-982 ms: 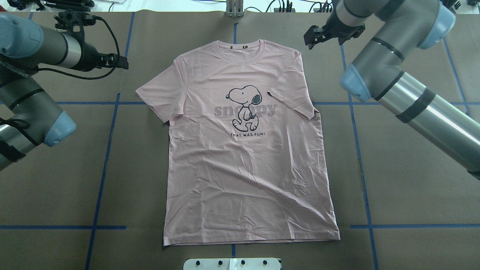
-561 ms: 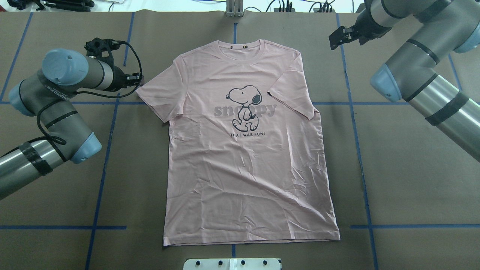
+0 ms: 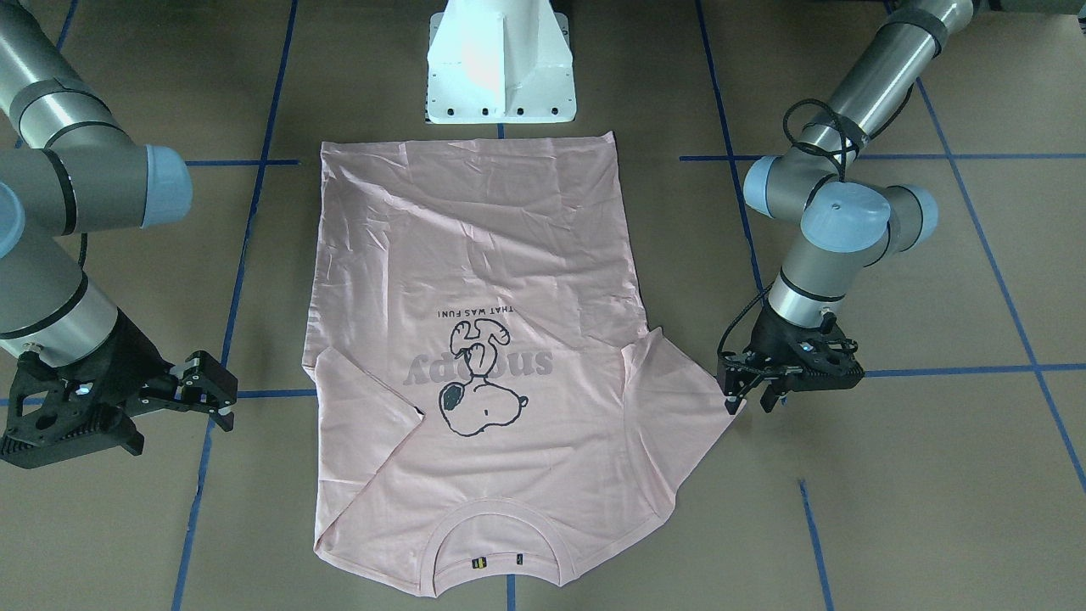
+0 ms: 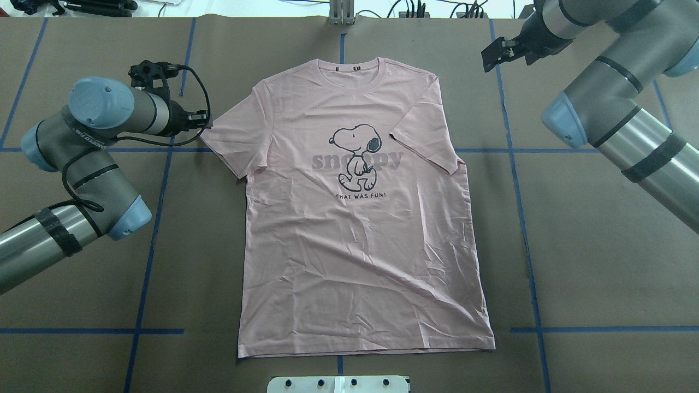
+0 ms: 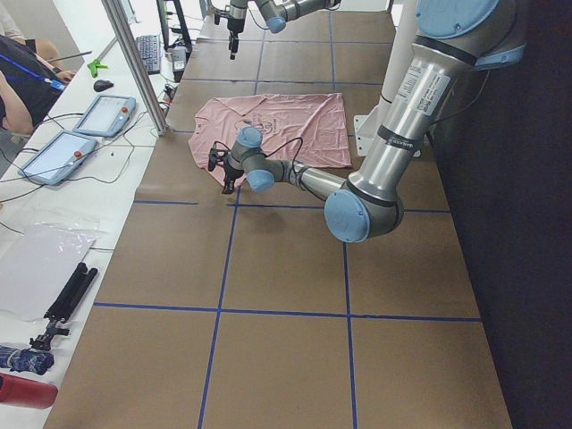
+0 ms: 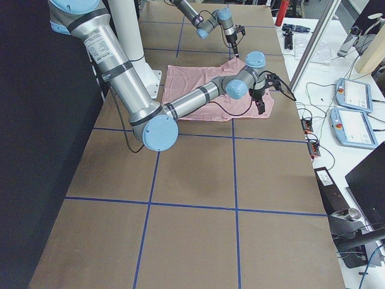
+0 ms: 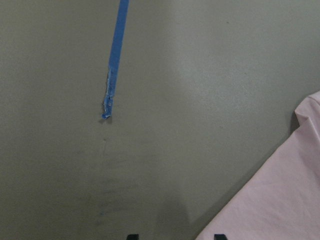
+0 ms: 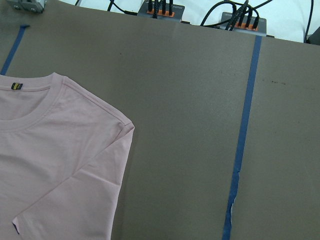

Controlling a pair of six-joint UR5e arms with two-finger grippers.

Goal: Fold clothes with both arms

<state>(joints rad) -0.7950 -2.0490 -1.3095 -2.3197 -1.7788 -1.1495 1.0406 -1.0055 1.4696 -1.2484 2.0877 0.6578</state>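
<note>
Lying flat, print up, mid-table (image 4: 600,273): T-shirt (image 4: 360,245). Soft, light, limp cloth that will likely drape and slide, so pinch it at a hem. Left claw (image 3: 747,404) open at the 10 o'clock sleeve tip (image 4: 207,134); right claw (image 3: 216,392) apparently open, off at 2 o'clock.

T-shirt (image 4: 360,245) chest, overhead view, frame centre: large grey lowercase word "snoopy", middle letters partly covered by the dog print (image 4: 355,155). Under the print, one line of small black capitals: "THAT WAS FUN!".

Front-facing view: same two lines, upside down, lower centre of frame.

Inside the collar, top centre of overhead frame: small black-and-yellow tag (image 4: 355,69), too small to read.

Left arm (image 4: 90,139), left of overhead frame: dark lettering along the grey link, not legible. Left side view, upper right: pale label on that arm's upright link, lettering unreadable.
</note>
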